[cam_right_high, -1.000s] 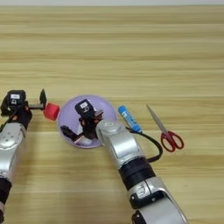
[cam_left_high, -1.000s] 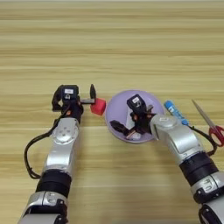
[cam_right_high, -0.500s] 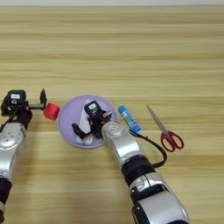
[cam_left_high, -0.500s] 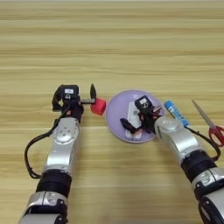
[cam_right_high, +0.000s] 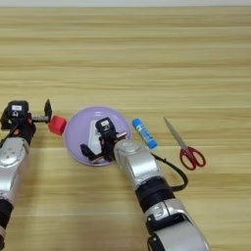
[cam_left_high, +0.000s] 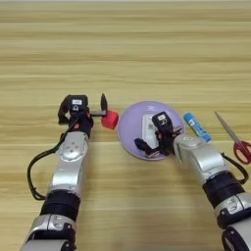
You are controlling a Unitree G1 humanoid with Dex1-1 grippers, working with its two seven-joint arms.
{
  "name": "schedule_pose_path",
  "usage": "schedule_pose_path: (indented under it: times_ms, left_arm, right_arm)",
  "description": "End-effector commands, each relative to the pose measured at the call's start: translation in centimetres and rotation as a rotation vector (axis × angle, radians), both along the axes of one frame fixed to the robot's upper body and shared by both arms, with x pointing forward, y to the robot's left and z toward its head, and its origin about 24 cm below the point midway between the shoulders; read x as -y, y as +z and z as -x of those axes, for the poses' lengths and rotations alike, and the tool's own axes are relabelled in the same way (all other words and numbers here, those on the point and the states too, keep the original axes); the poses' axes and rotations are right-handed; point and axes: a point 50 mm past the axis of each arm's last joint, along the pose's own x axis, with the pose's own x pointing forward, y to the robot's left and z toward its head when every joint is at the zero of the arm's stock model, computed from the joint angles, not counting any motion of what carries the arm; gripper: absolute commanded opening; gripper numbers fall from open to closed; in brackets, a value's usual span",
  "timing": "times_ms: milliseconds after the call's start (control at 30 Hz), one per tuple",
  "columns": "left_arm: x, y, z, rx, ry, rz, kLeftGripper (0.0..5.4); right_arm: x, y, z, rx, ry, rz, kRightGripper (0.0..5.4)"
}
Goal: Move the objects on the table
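Right gripper (cam_left_high: 153, 142): over the purple plate (cam_left_high: 128, 128), fingers spread apart around the white flat bar (cam_left_high: 148, 128) (bar lies on the plate).
Left gripper (cam_left_high: 83, 107): parked open, just beside the red cube (cam_left_high: 110, 119).
Tube (cam_left_high: 197, 126): on the surface (cam_left_high: 127, 54), right of the plate.
Scissors (cam_left_high: 234, 139): far right.

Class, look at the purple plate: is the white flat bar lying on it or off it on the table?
On it. The white flat bar lies flat inside the purple plate, with the right claw over the plate's middle.
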Motion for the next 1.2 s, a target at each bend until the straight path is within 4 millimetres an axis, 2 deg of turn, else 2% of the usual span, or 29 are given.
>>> schedule_pose_path:
  times_ms: [33, 167, 367, 867, 967, 1200]
  left_arm:
    - [0.1, 0.2, -0.2, 0.005, -0.005, -0.009, 5.40]
    - [0.2, 0.2, -0.2, 0.005, -0.005, -0.009, 5.40]
    - [0.1, 0.2, -0.1, 0.006, -0.004, -0.009, 5.40]
    - [0.1, 0.3, -0.2, 0.007, -0.002, -0.009, 5.40]
    - [0.1, 0.2, -0.2, 0.007, -0.002, -0.008, 5.40]
    - [0.1, 0.3, -0.2, 0.008, -0.002, -0.008, 5.40]
  right_arm:
    - [0.0, -1.7, 1.6, -0.119, 0.004, 0.011, 5.39]
    - [0.0, -2.2, 2.0, -0.181, -0.011, -0.003, 5.39]
    - [0.3, -2.6, 1.7, -0.163, -0.025, 0.026, 5.39]
    - [0.6, -3.5, 1.6, -0.178, -0.046, 0.055, 3.32]
    - [0.6, -3.6, 1.6, -0.180, -0.044, 0.057, 3.04]
    - [0.6, -3.7, 1.6, -0.182, -0.042, 0.061, 2.94]
